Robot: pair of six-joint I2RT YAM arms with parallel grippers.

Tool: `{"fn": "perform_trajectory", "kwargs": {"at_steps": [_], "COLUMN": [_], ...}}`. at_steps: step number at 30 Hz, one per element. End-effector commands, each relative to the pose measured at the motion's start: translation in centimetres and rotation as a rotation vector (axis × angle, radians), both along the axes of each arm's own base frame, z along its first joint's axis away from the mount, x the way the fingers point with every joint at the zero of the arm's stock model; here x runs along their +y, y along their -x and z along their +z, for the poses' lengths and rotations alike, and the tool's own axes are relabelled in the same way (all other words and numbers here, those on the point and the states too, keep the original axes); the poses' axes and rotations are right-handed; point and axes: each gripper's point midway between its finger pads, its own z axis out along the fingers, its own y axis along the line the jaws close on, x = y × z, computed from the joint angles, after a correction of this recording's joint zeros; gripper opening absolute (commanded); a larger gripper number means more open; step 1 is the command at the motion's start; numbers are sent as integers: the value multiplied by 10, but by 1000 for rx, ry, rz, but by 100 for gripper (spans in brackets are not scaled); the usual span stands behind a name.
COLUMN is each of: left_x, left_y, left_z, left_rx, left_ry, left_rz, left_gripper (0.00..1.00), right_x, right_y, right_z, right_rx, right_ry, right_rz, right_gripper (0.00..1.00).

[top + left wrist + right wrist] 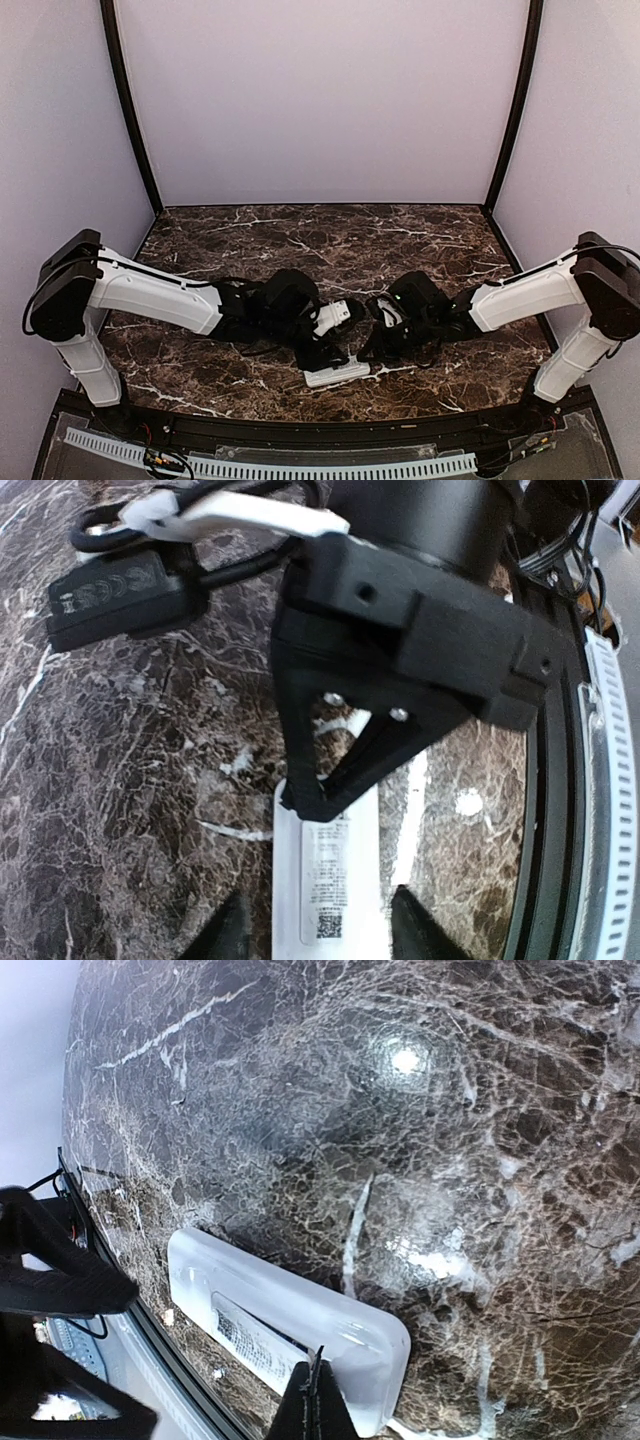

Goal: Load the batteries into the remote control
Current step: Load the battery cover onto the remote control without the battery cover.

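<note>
The white remote control (338,373) lies flat near the table's front edge, back side up with a printed label (325,885). My left gripper (325,932) is open, with one dark fingertip on each side of the remote's near end. My right gripper (315,1400) is shut, and its closed fingertips press on the remote's back beside the label. The right gripper's black fingers (300,798) also show in the left wrist view, touching the remote's far end. In the top view both grippers meet over the remote. No orange-red batteries are in view.
The dark marble table (330,240) stretches back to the lilac walls. A black rail (300,432) and a white slotted strip (615,780) run along the front edge, close to the remote. Black cables and a camera block (110,595) hang by the left wrist.
</note>
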Motion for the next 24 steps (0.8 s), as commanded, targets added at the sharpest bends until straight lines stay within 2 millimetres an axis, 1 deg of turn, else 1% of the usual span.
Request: {"fn": "perform_trajectory", "kwargs": {"at_steps": [1, 2, 4, 5, 11, 14, 19, 24], "left_x": [-2, -2, -3, -4, -9, -9, -8, -6], "left_y": [-1, -2, -2, -2, -1, 2, 8, 4], "left_z": [4, -4, -13, -14, -17, -25, -32, -41], "left_rx": [54, 58, 69, 65, 52, 56, 59, 38], "left_ry": [49, 14, -26, -28, -24, -48, -70, -103], "left_rz": [15, 10, -1, -7, -29, -41, -59, -51], "left_gripper": [29, 19, 10, 9, 7, 5, 2, 1], "right_x": [3, 4, 5, 5, 3, 3, 7, 4], "right_y": [13, 13, 13, 13, 12, 11, 9, 12], "right_z": [-11, -11, -11, -11, -13, -15, -17, -26], "right_rx": [2, 1, 1, 0, -6, -13, -25, -18], "right_ry": [18, 16, 15, 13, 18, 14, -7, 12], "right_rz": [42, 42, 42, 42, 34, 29, 31, 34], "right_gripper": [0, 0, 0, 0, 0, 0, 0, 0]}}
